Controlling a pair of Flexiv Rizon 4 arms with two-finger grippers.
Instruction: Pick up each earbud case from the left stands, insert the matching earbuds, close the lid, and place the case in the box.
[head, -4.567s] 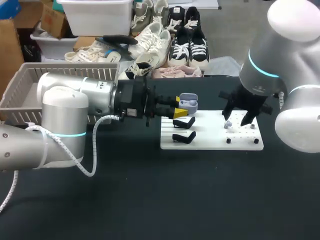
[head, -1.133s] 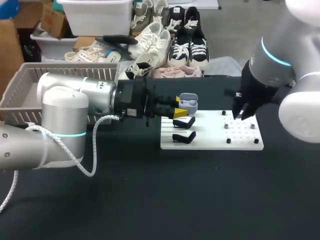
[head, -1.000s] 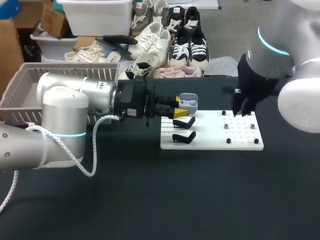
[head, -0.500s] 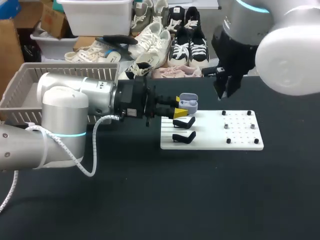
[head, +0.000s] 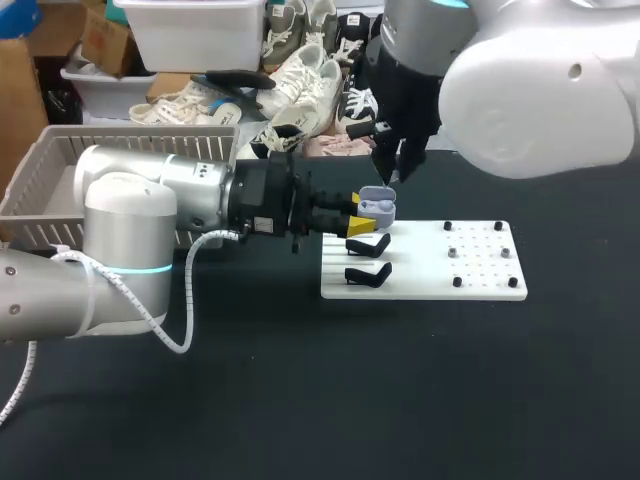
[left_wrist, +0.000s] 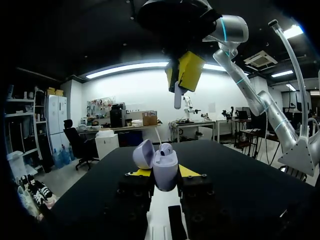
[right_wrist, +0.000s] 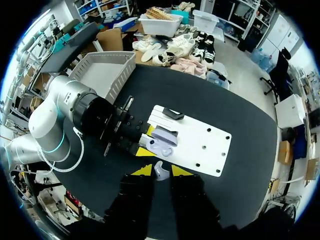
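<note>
Holding the case: the left gripper (head: 362, 216) has both yellow fingers pressed on the two sides of the purple case (head: 377, 206).
Case spot: it is held just over the left end of the white board (head: 480, 272), up off the black stands (head: 368, 246).
Case lid: it is open and stands up next to the case body.
Inside the case: one seated earbud (left_wrist: 167, 148) pokes out of the top.
Right gripper (head: 392, 172): it hangs in the air right above the open case and does not touch it.
Right fingers: they are pinched close on a white earbud (left_wrist: 177, 95).
White earbud: it points down between the yellow tips, with a gap between it and the case.
Stands: two of them sit on the left part of the board, one in front of the other.
Basket (head: 50, 170): it is grey and sits at the far left of the table (head: 300, 400), behind the left arm.
</note>
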